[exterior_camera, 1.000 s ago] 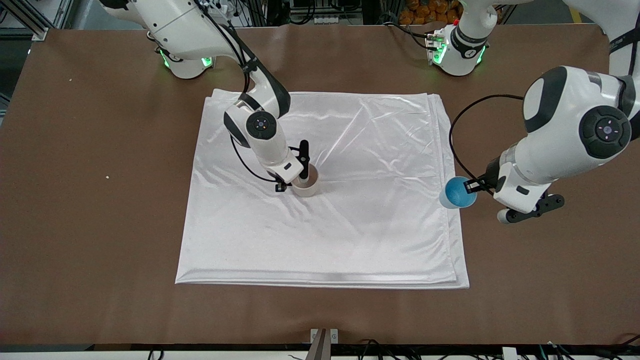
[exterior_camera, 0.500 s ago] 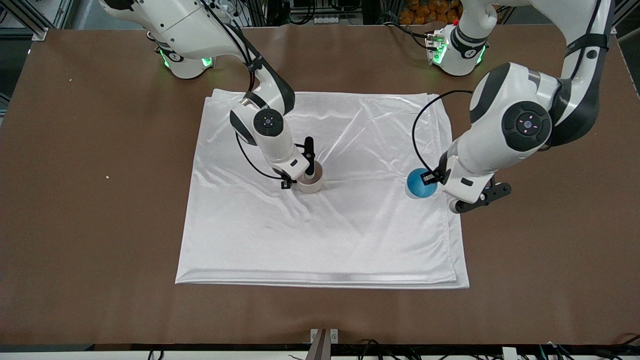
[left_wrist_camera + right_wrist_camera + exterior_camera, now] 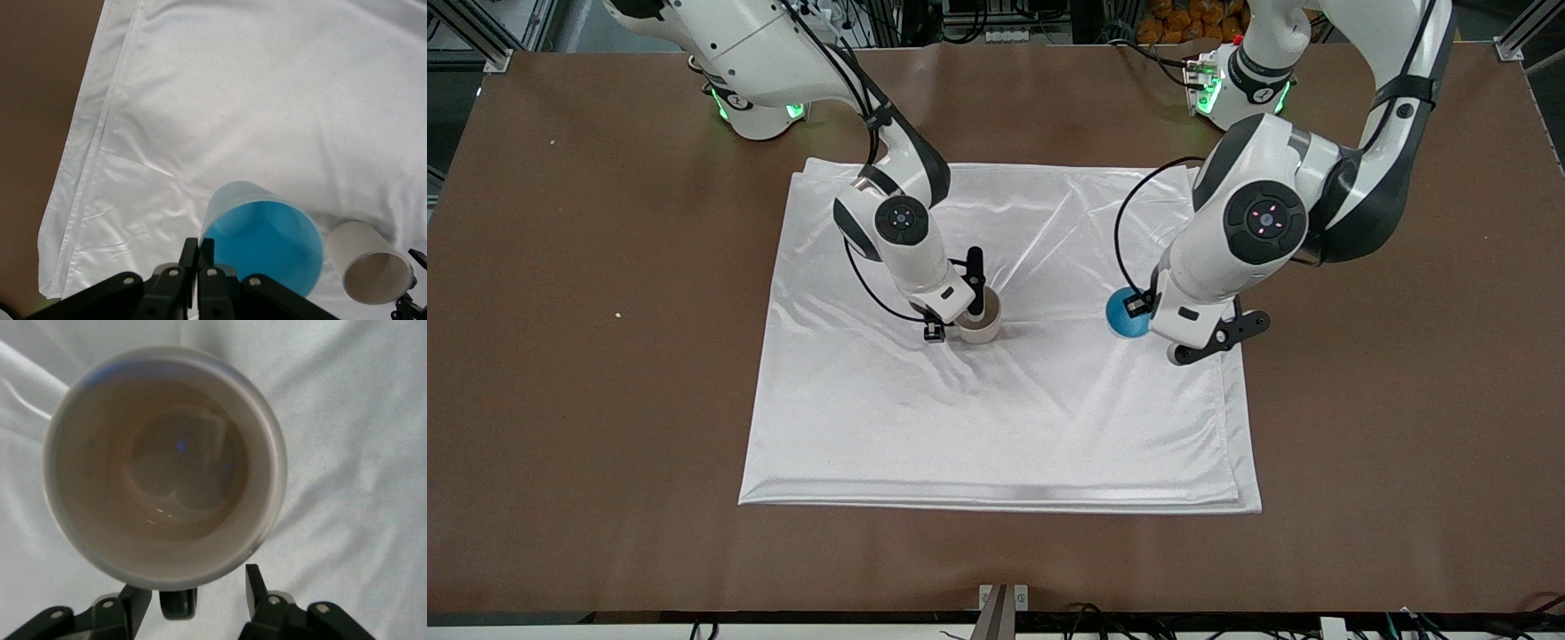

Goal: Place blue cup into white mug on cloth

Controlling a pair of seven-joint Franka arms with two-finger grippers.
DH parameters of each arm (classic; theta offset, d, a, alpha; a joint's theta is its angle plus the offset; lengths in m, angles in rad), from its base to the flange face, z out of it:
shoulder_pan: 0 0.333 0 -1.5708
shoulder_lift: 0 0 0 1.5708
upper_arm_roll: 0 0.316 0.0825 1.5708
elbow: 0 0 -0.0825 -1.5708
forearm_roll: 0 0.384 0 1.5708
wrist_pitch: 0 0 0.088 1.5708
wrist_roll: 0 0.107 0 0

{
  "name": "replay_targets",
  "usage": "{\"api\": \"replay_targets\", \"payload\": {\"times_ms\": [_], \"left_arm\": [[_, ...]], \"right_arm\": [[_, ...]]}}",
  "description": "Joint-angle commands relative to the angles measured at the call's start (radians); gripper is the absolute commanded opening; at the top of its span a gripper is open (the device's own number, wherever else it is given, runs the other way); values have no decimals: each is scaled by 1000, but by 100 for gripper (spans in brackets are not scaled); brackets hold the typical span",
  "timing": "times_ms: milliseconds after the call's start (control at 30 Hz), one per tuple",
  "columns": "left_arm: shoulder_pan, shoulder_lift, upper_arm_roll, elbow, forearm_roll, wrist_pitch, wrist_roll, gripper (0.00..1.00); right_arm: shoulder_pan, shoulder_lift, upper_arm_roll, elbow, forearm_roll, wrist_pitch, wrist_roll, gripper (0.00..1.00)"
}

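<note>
I see the left gripper (image 3: 1138, 313) pinching the blue cup (image 3: 1123, 315) above the cloth (image 3: 996, 427) — the right gripper (image 3: 971, 307), fingers parted, straddles the handle of the white mug (image 3: 980, 324) standing mid-cloth.

Both arms are glossy white with dark grey joint bands. Black cables loop along them. Bases glow green.

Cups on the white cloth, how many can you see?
2. The white mug stands mid-cloth at the right gripper. The blue cup is held by the left gripper over the cloth's left-arm side.
</note>
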Motion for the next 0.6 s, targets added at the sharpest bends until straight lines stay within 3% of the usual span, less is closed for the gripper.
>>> {"api": "replay_targets", "payload": {"times_ms": [0,233,567], "left_arm": [[-30,-1,7,6,-14,-6,-44,0],[-57,-1,5,7,-17,8,-96,0],[-107,31,5,30,-17,14,-156,0]], "right_arm": [[-7,-6,1,29,-14,-14,17,100],[-30,-57,0,29,-8,-28,17,100],[-85,-169,3,30,6,-163,20,100]]}}
